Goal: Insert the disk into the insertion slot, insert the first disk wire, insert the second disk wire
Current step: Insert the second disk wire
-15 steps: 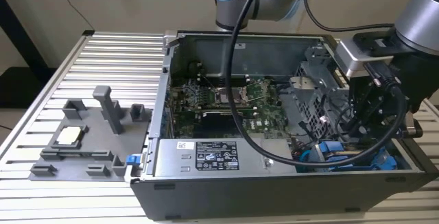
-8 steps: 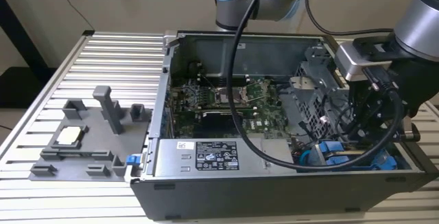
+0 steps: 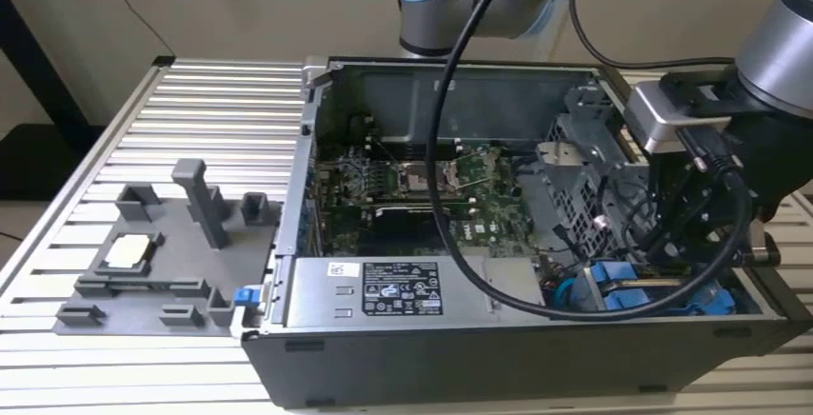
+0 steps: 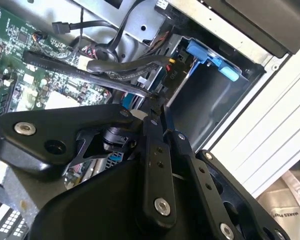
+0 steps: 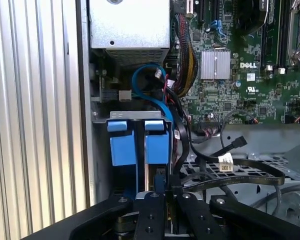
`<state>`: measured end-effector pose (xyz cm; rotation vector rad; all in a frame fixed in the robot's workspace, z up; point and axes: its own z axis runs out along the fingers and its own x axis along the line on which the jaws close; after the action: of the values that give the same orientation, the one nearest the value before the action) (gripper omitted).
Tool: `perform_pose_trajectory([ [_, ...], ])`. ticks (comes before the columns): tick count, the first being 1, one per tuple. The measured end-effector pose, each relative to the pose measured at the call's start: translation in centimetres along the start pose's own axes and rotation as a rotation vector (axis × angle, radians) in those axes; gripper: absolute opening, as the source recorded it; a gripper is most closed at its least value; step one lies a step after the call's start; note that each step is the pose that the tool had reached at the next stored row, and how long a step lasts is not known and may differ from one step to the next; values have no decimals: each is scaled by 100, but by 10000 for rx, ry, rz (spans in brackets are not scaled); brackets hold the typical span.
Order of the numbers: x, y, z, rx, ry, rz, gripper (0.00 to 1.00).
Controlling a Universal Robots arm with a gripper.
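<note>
One arm (image 3: 775,44) reaches down into the case, its tool (image 5: 165,192) clenched near the disk (image 5: 156,147).

The disk (image 5: 157,149), in its blue frame, stands on edge inside the insertion slot (image 5: 135,116) of the grey cage.

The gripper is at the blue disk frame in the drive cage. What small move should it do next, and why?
Probably a short, straight push of the held black wire's plug onto the disk's connector. The gripper sits at the end of the disk, whose blue frame stands in the slot; whether it is fully seated I cannot tell. Black wires lie close beside, so I would avoid sideways motion.
</note>
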<state>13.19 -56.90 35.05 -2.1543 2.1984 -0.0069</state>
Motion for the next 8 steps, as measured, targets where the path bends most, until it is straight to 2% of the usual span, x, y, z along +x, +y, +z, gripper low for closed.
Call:
perform_pose_trajectory([
  [5, 6, -12, 25, -20, 0, 92, 16],
  [8, 7, -13, 42, -20, -31, 156, 16],
])
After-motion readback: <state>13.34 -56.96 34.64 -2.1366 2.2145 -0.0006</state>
